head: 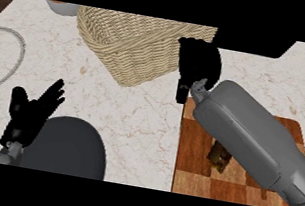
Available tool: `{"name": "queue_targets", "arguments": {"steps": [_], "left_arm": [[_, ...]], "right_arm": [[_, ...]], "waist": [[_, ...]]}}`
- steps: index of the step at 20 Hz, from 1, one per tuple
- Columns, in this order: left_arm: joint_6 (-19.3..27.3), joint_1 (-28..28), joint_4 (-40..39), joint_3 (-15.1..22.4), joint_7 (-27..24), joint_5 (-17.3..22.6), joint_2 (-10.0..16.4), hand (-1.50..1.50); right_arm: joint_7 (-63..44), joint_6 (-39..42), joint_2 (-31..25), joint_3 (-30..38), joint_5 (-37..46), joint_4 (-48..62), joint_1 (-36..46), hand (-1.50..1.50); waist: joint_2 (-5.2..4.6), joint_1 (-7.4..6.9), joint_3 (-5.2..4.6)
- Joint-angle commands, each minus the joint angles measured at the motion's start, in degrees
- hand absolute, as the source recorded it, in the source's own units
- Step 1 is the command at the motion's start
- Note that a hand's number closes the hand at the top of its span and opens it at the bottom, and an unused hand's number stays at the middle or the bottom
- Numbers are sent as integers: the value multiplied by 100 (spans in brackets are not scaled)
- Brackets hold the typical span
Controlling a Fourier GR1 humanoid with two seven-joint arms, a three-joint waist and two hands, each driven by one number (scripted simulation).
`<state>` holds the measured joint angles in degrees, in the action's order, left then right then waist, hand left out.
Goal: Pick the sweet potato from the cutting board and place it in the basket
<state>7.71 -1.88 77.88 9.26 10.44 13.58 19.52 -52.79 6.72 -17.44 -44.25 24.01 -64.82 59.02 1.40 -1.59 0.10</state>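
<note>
Resting at the near left edge, the black left hand (31,110) keeps its fingers spread and upright, seemingly out of the job. The brown sweet potato (219,157) lies on the checkered wooden cutting board (285,135) at near right, half hidden beneath the grey right forearm (254,137), not yet picked. Farther off, the black right hand (197,67) hangs beside the woven wicker basket (136,41); I cannot tell whether its fingers are curled.

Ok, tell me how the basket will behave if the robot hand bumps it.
The basket is woven wicker, so probably light and slightly springy. On the smooth marble counter it would likely slide if nudged. It looks broad, so sliding seems likelier than tipping.
</note>
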Motion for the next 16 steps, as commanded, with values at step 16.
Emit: {"name": "queue_targets", "arguments": {"steps": [16], "left_arm": [[-55, 694, 71, -18, 400, 93, 112, 0]], "right_arm": [[-1848, 4138, 155, 597, -2526, 1420, 2279, -150]], "waist": [[-6, 233, -28]]}}
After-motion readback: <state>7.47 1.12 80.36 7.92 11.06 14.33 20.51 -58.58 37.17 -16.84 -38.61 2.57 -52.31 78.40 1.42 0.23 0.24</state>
